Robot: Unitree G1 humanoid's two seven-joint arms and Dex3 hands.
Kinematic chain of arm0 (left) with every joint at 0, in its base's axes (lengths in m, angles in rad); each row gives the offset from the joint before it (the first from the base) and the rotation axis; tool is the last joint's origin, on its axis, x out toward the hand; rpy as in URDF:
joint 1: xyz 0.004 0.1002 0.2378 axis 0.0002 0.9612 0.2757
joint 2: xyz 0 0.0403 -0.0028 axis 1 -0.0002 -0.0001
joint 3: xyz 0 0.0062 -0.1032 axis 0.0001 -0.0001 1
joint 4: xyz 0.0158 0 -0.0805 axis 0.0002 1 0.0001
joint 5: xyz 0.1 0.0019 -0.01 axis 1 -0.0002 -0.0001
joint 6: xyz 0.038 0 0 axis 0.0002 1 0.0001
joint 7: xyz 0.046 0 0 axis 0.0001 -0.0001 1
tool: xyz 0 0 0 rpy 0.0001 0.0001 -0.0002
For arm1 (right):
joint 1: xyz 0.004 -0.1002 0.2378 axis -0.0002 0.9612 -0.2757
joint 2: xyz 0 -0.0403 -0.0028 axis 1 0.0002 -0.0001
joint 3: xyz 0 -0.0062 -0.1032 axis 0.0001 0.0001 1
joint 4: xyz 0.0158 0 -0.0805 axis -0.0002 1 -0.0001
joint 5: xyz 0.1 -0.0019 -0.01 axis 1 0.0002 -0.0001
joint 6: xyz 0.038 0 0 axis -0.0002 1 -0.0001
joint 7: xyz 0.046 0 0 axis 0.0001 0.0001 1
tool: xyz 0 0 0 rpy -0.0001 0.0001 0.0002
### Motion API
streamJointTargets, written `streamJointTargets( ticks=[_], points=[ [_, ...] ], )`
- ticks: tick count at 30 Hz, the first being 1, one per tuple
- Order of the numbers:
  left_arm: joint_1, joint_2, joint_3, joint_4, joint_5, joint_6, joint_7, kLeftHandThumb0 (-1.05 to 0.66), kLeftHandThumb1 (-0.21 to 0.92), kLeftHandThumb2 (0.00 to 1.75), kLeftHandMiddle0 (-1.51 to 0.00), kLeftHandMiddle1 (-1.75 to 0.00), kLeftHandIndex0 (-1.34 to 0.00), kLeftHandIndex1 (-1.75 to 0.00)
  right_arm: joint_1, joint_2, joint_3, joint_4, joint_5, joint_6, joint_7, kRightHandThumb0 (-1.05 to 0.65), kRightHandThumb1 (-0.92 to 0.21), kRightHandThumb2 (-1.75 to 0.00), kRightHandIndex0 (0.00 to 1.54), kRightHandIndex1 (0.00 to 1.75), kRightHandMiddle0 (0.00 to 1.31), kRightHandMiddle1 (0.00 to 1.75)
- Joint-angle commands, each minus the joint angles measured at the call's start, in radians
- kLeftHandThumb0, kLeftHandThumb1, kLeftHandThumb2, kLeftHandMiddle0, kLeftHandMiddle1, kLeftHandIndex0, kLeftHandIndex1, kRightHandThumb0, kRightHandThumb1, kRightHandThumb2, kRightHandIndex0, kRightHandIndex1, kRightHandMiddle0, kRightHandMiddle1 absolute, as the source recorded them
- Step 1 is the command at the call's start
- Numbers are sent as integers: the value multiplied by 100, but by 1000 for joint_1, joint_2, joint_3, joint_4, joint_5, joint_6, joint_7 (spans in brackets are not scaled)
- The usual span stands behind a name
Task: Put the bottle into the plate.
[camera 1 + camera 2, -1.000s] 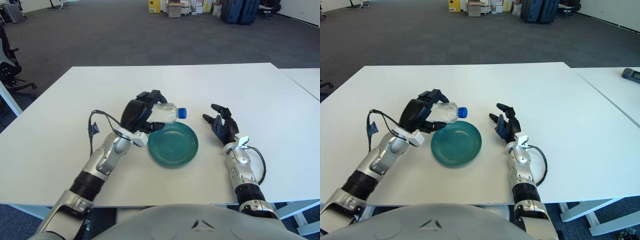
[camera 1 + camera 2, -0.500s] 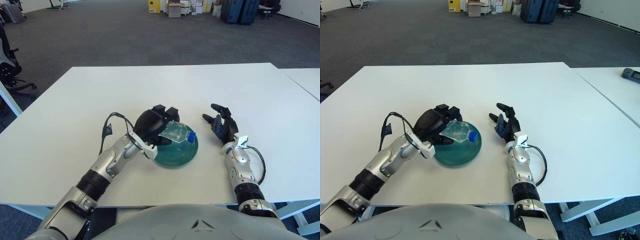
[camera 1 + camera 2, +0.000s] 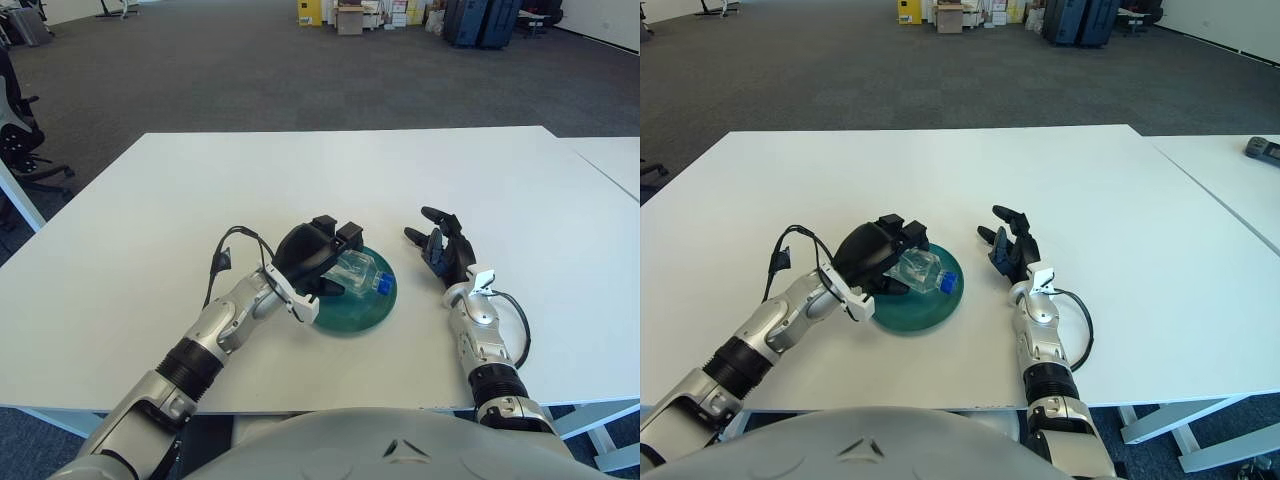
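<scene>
On the white table [image 3: 150, 220], left hand [image 3: 308, 258] grips the bottle [image 3: 362, 274] over the plate [image 3: 352, 315] for release; right hand [image 3: 443, 250] lies slack to the right

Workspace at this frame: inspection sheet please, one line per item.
Surface: white table, second white table at right.
Job's things: clear bottle with blue cap lies on its side over the teal plate.
Clutter: nothing seen on the table.
Hands: left hand curled on the bottle over the plate; right hand right of the plate, fingers spread, holding nothing.
Cables: black cable looped at left wrist; another at right forearm.
Surroundings: grey carpet, boxes and cases at far wall, office chair at left.
</scene>
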Motion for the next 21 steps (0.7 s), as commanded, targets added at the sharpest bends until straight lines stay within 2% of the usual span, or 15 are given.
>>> streamJointTargets(
  ticks=[1, 6, 13, 17, 21],
  points=[
    [-35, 2, 4, -3, 0, 1, 0, -43, 45, 114, -122, -175, -51, -175, 37, 18, 7, 56, -7, 58, -11, -78, -92, -97, 65, 21, 5, 93],
    [-22, 7, 19, -27, -59, -23, -29, -43, 46, 114, -120, -175, -50, -175, 38, 21, 8, 56, -7, 57, -17, -77, -92, -97, 66, 22, 5, 93],
    [-19, 26, 44, -42, -197, -88, -107, -44, 46, 113, -101, -175, -50, -175, 39, 20, 11, 55, -14, 60, -26, -75, -92, -95, 63, 22, 3, 92],
    [-19, 30, 55, -36, -296, -115, -177, -42, 56, 100, -82, -175, -43, -175, 41, 20, 14, 51, -19, 63, -32, -74, -92, -93, 62, 21, 1, 92],
    [-14, 37, 73, -43, -347, -130, -217, -39, 68, 81, -63, -175, -38, -170, 44, 23, 16, 46, -25, 61, -38, -73, -92, -91, 62, 22, 1, 92]
  ],
)
